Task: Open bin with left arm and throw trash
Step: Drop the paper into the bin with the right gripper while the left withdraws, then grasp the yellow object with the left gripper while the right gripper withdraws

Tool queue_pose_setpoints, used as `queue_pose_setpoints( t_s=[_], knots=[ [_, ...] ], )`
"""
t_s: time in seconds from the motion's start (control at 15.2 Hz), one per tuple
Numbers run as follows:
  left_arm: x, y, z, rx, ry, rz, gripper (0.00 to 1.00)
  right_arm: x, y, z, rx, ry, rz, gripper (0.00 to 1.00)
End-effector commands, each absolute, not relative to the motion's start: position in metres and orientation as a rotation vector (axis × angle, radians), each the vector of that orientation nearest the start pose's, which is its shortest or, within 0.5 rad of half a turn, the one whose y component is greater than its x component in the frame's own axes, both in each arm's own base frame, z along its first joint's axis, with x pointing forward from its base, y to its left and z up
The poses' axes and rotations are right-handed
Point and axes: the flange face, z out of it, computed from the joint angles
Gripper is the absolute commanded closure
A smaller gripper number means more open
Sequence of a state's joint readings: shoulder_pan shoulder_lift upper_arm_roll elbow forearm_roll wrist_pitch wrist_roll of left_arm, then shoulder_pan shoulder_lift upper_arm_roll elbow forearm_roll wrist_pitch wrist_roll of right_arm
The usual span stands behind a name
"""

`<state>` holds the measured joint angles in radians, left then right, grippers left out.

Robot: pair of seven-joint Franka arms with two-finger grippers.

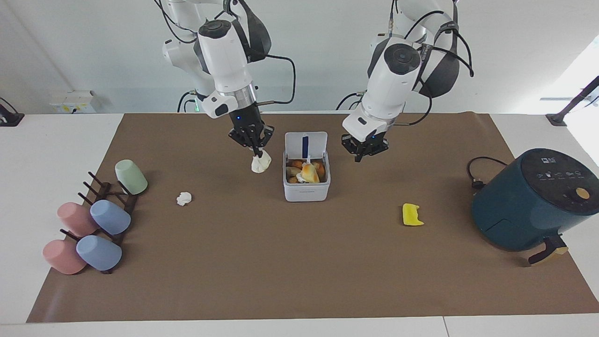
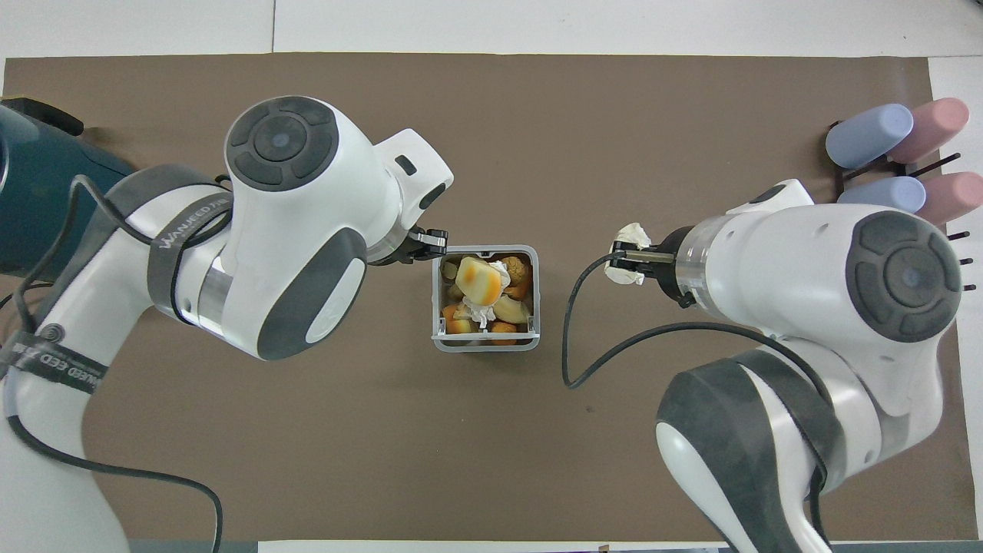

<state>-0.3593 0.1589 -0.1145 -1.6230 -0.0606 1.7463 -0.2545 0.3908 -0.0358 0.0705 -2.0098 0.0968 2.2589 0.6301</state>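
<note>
In the overhead view the left arm (image 2: 253, 253) hides the yellow scrap, and the air fryer (image 2: 38, 207) is cut off at the frame's left edge.
</note>
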Motion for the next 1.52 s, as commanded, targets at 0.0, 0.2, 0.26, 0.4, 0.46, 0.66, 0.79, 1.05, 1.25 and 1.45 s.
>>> queue_pose_setpoints(
  t_s=[0.0,0.2,0.26,0.4,0.46,0.66,0.79,1.05,1.25,1.45],
  knots=[
    [0.541,-0.237,0.543,-3.196,0.383,0.136,1.00,0.517,0.298,0.487,-2.857,0.371,-0.265,1.00],
    [0.544,-0.200,0.553,-3.191,0.431,0.139,1.00,0.508,0.318,0.471,-2.876,0.331,-0.227,1.00],
    [0.546,-0.190,0.553,-3.188,0.459,0.148,1.00,0.502,0.329,0.464,-2.887,0.307,-0.207,1.00],
    [0.549,-0.166,0.543,-3.184,0.502,0.145,0.99,0.498,0.333,0.457,-2.896,0.295,-0.192,1.00],
    [0.549,-0.155,0.537,-3.185,0.504,0.135,0.42,0.497,0.333,0.457,-2.899,0.292,-0.188,1.00],
    [0.554,-0.146,0.508,-3.196,0.453,0.098,0.00,0.496,0.333,0.456,-2.905,0.292,-0.178,0.42],
    [0.566,-0.127,0.492,-3.206,0.399,0.075,0.00,0.496,0.333,0.456,-2.907,0.291,-0.177,0.00],
    [0.594,-0.118,0.444,-3.222,0.343,0.040,0.00,0.490,0.343,0.459,-2.904,0.279,-0.175,0.00],
    [0.604,-0.106,0.401,-3.229,0.288,-0.021,0.00,0.493,0.342,0.461,-2.902,0.280,-0.183,0.00],
    [0.614,-0.105,0.364,-3.239,0.215,-0.016,0.00,0.492,0.343,0.460,-2.904,0.281,-0.179,0.00]
  ],
)
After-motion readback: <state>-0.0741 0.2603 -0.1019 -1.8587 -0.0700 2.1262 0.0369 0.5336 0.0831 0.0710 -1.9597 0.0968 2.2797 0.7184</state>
